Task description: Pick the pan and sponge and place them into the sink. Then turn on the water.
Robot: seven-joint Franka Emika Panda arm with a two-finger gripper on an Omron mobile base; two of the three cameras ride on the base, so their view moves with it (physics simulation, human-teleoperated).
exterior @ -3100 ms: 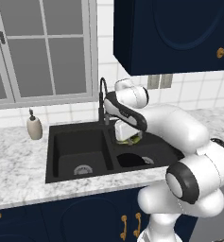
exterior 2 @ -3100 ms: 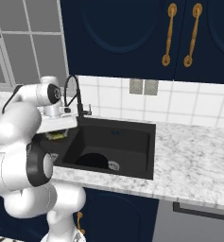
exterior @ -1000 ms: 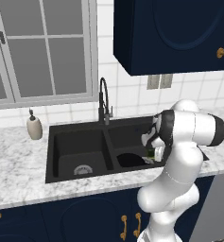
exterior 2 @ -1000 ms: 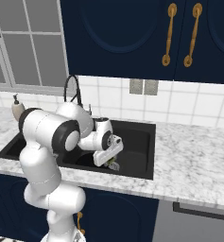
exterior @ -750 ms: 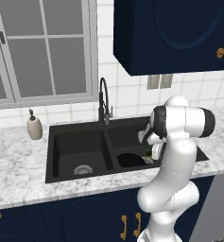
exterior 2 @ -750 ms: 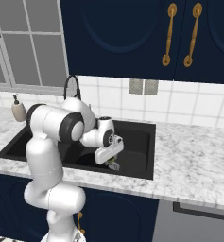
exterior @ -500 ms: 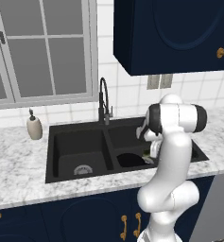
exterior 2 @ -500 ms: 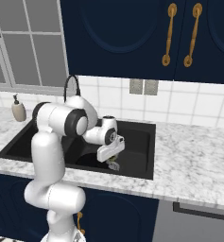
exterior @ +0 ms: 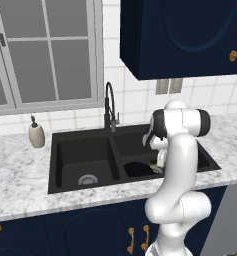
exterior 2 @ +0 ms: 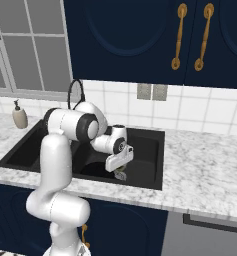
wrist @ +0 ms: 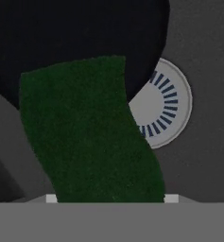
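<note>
My gripper (exterior 2: 119,171) hangs low over the right basin of the black sink (exterior: 85,150), shut on the sponge (exterior 2: 121,175). In the hand view the sponge (wrist: 90,132) shows its dark green top close up and sits between the fingertips. The black pan (exterior: 137,169) lies in the right basin just below and beside the sponge; its round dark shape (wrist: 75,33) lies behind the sponge in the hand view. The basin's grey drain (wrist: 160,108) sits next to the pan. The gooseneck faucet (exterior: 109,105) stands behind the divider, with no stream at its spout.
A beige soap dispenser (exterior: 36,134) stands on the marble counter left of the sink. The left basin holds just its drain (exterior: 88,179). Navy cabinets hang above, and a window lies to the left. My white arm (exterior: 177,165) rises in front of the right basin.
The arm has swung from beside the faucet to the front of the right basin with the sponge. Over the last second the hand has sunk a little toward the pan.
</note>
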